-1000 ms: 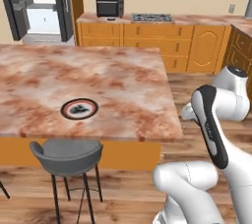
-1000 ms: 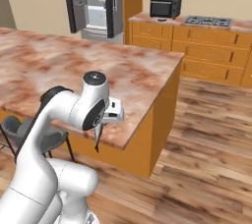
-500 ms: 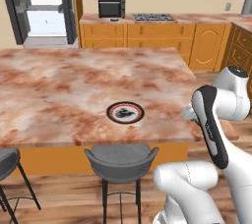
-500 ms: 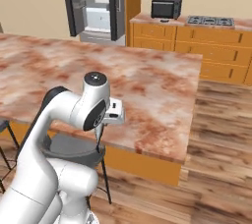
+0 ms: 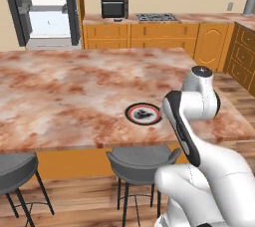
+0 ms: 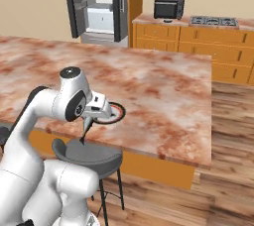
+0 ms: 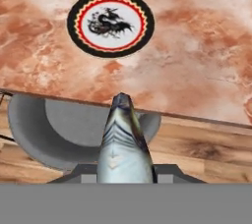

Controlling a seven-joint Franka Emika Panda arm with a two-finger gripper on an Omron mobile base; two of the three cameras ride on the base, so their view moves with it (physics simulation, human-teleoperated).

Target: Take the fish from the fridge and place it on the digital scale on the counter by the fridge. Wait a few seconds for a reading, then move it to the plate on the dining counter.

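The dining counter (image 5: 74, 91) spreads across the left and right base views, its marbled top bare on every side of the one plate (image 5: 143, 114), so there is open room all around it. The plate lies near the slab's near edge, and the far right corner of the slab (image 6: 207, 61) leaves a strip of wooden floor between it and the orange cabinets. The fridge (image 6: 96, 4) stands at the back with both doors swung open; its top is cut off by the frame in both base views. Beside it runs the counter (image 6: 163, 21), carrying a black microwave (image 6: 168, 8); a small dark thing sits just in front of the microwave, possibly the digital scale, too small to tell. Two grey stools show in the left base view: one (image 5: 142, 160) under the near edge below the plate, the other (image 5: 15, 171) cut off at the left edge. The gripper (image 7: 124, 166) is closed narrowly on the fish (image 7: 123, 142), which points off over the stool's seat toward the counter's edge, short of the plate (image 7: 110, 23). The finger tips are mostly hidden behind the fish.
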